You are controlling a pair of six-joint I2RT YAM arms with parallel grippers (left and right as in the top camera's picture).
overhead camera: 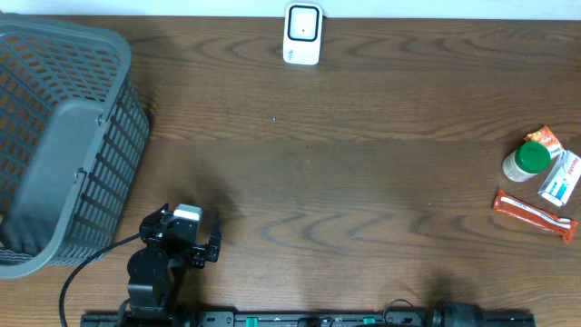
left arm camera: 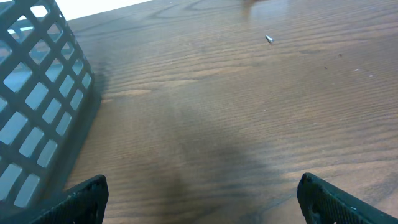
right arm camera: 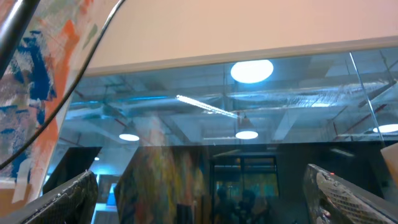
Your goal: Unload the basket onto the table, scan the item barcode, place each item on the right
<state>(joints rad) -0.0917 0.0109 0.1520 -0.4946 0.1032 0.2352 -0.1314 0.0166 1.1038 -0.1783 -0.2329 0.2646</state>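
Left fingers and right fingers wide apart

baskets: we count one grey slatted basket.
scanners: we count one white scanner.
bottles: we see one green-capped bottle.
packets: we count two, an orange pouch and a long orange-red packet.
boxes: we find one white and blue box.
small goods together: we make it four, bottle, two packets and box.
grippers: we count two, the left gripper and the right gripper, and we see two fingers on each.
arms: from overhead we make out one black arm clearly.
tables: we count one wooden table.
specks: we spot one pale speck on the wood.
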